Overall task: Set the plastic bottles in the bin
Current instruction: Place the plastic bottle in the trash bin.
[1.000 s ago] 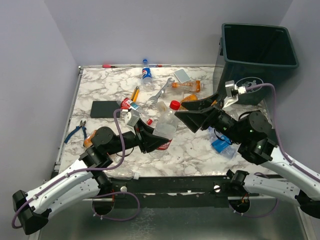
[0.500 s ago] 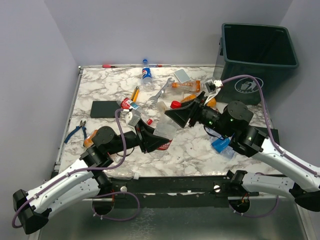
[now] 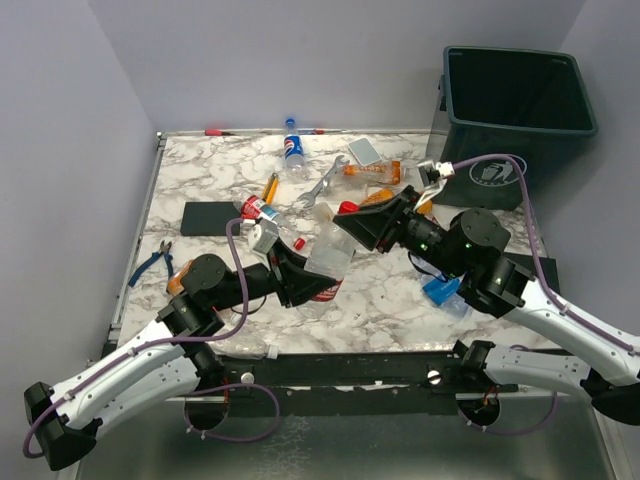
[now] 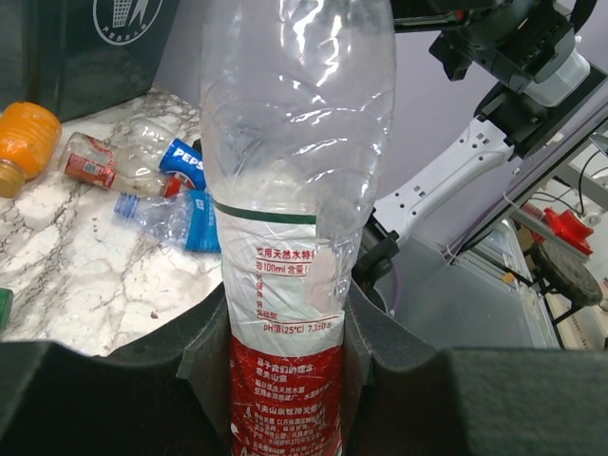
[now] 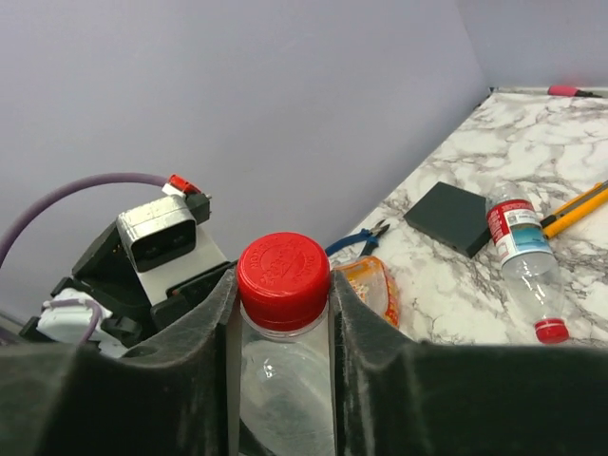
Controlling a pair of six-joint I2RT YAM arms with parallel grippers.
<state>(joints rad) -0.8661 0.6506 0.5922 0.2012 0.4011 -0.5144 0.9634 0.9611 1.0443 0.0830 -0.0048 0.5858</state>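
Observation:
A clear plastic bottle (image 3: pixel 330 252) with a red label and red cap (image 5: pixel 283 275) is held off the table between both arms. My left gripper (image 4: pixel 285 323) is shut on its labelled lower half (image 4: pixel 285 380). My right gripper (image 5: pixel 283 285) is shut on the cap and neck, its fingers pressing both sides. In the top view the left gripper (image 3: pixel 300 280) and right gripper (image 3: pixel 352 222) face each other over the table's middle. The dark green bin (image 3: pixel 520 90) stands at the far right. Other bottles lie around: a Pepsi one (image 3: pixel 293 150), an orange one (image 3: pixel 375 172), a red-labelled one (image 3: pixel 258 208), and a crushed blue-labelled one (image 3: pixel 445 290).
A silver wrench (image 3: pixel 322 185), a yellow-handled tool (image 3: pixel 270 187), a black block (image 3: pixel 210 217) and blue pliers (image 3: pixel 152 262) lie on the marble table (image 3: pixel 200 165). A grey card (image 3: pixel 365 151) sits at the back. Walls close in on the left and behind.
My right gripper moved slightly from beside the held bottle's cap end and closed on it. The left gripper kept its hold and barely moved.

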